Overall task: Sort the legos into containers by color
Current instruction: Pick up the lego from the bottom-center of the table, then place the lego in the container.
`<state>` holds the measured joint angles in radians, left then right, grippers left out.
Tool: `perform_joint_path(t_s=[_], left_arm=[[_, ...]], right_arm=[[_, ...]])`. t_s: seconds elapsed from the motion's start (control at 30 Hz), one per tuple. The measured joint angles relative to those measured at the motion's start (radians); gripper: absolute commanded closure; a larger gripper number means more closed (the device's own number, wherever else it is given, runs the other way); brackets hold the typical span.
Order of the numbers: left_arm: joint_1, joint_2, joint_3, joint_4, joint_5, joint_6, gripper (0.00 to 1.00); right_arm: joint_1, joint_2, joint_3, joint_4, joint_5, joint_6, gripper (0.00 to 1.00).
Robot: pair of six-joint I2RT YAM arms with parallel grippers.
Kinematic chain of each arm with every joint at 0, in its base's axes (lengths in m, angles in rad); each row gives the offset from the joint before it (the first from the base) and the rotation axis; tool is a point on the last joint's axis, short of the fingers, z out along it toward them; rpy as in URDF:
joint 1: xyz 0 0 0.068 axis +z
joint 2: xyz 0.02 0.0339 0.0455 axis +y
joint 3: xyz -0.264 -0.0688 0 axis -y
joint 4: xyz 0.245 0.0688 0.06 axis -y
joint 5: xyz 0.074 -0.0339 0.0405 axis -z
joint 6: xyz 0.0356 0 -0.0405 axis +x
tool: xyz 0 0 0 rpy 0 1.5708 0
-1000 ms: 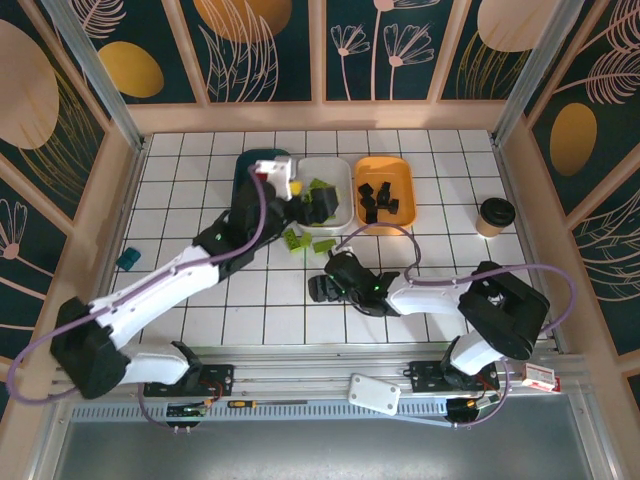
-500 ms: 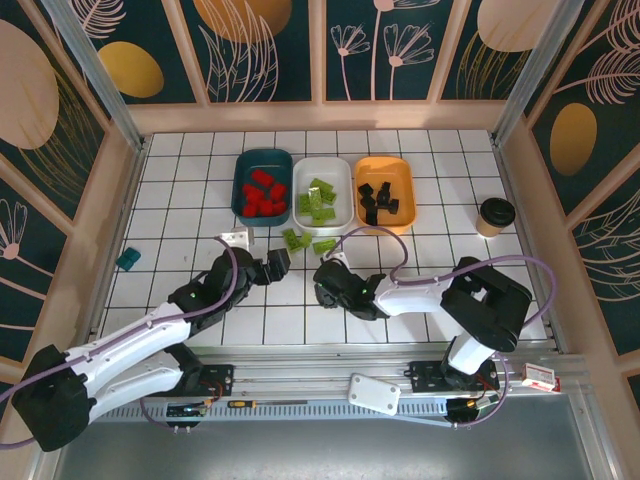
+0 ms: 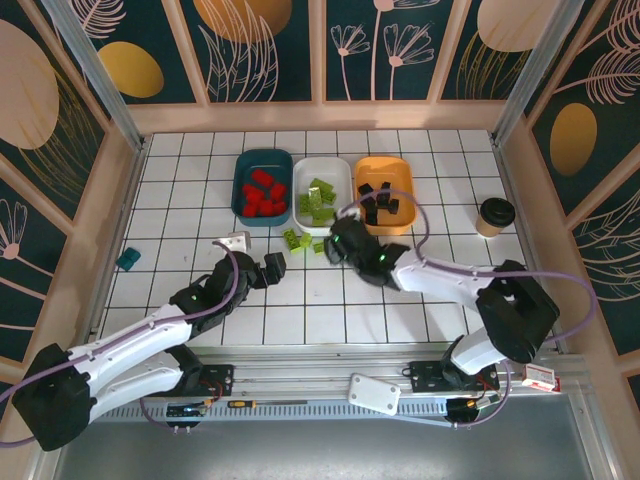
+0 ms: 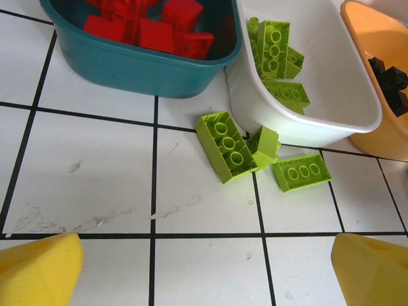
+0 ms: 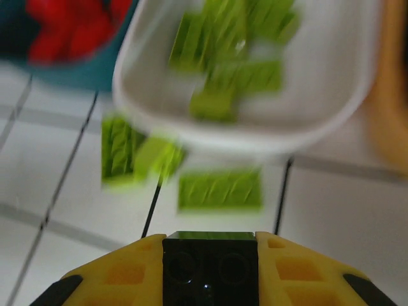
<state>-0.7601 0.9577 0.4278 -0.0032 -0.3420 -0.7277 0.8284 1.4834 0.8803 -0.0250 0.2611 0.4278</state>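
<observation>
While that black brick point(image 5: 209, 264) is pinched, carry it high.
Top: right gripper point(image 3: 341, 244) by the white tray point(image 3: 336, 170), orange tray point(image 3: 395, 172) just right of it. Left wrist: left gripper point(image 4: 207, 271) wide open above green bricks point(image 4: 227, 145) on the bench point(image 4: 95, 178). Right wrist: right gripper grips it square.

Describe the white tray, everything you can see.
The white tray is a shallow rounded rectangle of glossy white plastic, flat on the tiled table, close between the dark teal tray and the orange tray. Several lime green bricks lie inside. Three loose lime bricks sit on the table by its near wall, one right against it.
</observation>
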Motion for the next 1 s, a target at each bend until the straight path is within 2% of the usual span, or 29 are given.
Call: perform_joint_path(t_s=[0.17,0.3,0.4,0.47,0.53,0.67,0.87,1.0], left_arm=[[0.0,0.035,0.0,0.0,0.002,0.0,0.01],[0.0,0.05,0.0,0.0,0.013,0.0,0.01],[0.0,0.058,0.0,0.001,0.02,0.0,0.01],[0.0,0.066,0.0,0.001,0.023,0.0,0.01],[0.0,0.073,0.0,0.001,0.024,0.0,0.01],[0.0,0.077,0.0,0.001,0.027,0.0,0.01],[0.0,0.077,0.0,0.0,0.027,0.0,0.01],[0.0,0.071,0.0,-0.001,0.026,0.0,0.01]], right_arm=[[-0.212,0.052,0.137,0.021,0.003,-0.032,0.79],[-0.299,0.183,0.232,0.019,0.0,-0.034,0.75],[-0.337,0.281,0.282,0.002,-0.007,-0.03,0.61],[-0.357,0.335,0.31,-0.011,-0.017,-0.023,0.46],[-0.366,0.363,0.326,-0.023,-0.023,-0.025,0.35],[-0.37,0.373,0.359,-0.04,-0.032,-0.024,0.25],[-0.324,0.287,0.33,-0.016,-0.038,-0.022,0.21],[-0.196,0.149,0.219,0.031,-0.03,-0.018,0.18]])
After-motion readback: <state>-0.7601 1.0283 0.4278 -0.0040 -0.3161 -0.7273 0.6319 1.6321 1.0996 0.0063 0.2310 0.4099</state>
